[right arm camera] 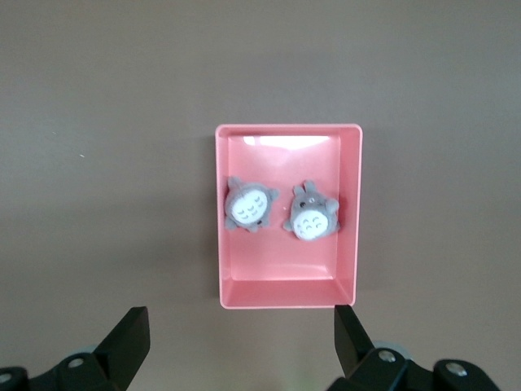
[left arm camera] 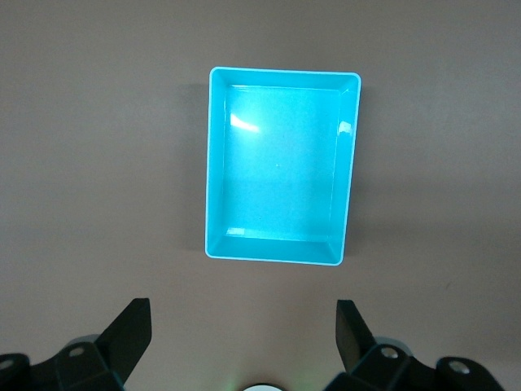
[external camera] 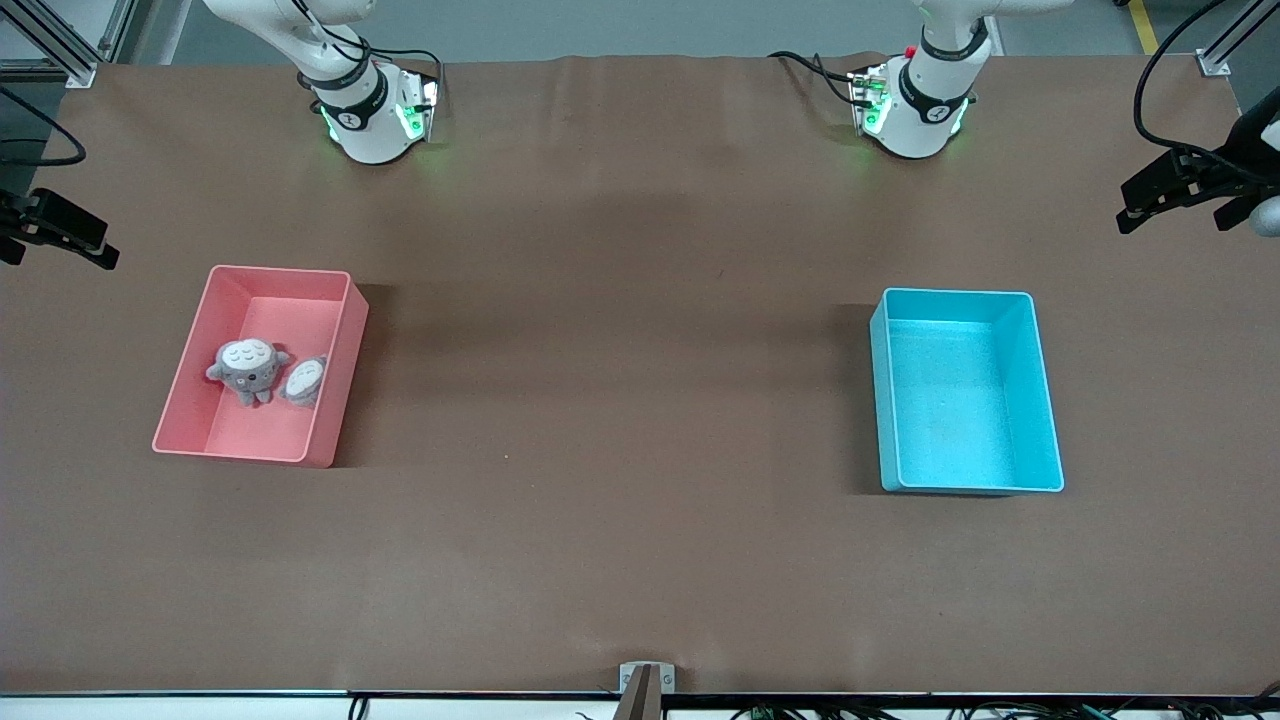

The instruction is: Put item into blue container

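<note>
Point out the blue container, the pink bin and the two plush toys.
blue container (external camera: 1046,400): front view, on its side wall.
pink bin (external camera: 290,281): front view, on its wall nearest the robots.
grey plush toy (external camera: 246,368): front view, on its pale belly.
second grey plush toy (external camera: 304,380): front view, on its belly.

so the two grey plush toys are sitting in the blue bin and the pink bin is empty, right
No. The two plush toys lie in the pink bin, and the blue bin is the empty one. The right wrist view shows the toys; the left wrist view shows the bare blue bin.
</note>
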You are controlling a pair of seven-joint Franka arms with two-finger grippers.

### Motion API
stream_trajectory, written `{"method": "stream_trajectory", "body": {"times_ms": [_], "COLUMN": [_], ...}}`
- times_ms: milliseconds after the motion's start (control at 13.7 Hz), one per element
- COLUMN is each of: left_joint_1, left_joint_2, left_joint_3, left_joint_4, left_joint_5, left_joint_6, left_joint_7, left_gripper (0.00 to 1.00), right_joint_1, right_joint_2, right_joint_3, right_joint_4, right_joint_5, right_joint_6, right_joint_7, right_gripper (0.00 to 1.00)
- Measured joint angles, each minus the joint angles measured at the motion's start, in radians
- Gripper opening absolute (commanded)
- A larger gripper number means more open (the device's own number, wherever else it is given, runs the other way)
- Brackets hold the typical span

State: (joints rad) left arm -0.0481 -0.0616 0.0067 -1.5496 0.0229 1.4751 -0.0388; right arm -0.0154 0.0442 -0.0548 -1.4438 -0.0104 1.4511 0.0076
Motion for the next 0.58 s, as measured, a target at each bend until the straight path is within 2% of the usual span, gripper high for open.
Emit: {"method": "stream_trajectory", "body": {"times_ms": [291, 583], "left_joint_1": [0.000, 0.000], "left_joint_2": [0.014, 0.014], "left_joint_3": [0.000, 0.000], "left_joint_4": [0.001, 0.002], "left_joint_5": [0.000, 0.000], "left_joint_6": [-0.002, -0.001], "left_joint_7": [0.000, 0.000], "left_gripper": [1.00, 1.00], "right_joint_1": [-0.063, -0.106], "right_joint_2": [0.076, 0.103], "right_joint_3": [-0.004, -0.006], "right_joint_4": [-0.061, -0.272], "right_joint_5": [-0.012, -0.020], "right_joint_6": [0.043, 0.278], "right_joint_7": [-0.004, -0.029], "right_gripper": [1.00, 1.00]}}
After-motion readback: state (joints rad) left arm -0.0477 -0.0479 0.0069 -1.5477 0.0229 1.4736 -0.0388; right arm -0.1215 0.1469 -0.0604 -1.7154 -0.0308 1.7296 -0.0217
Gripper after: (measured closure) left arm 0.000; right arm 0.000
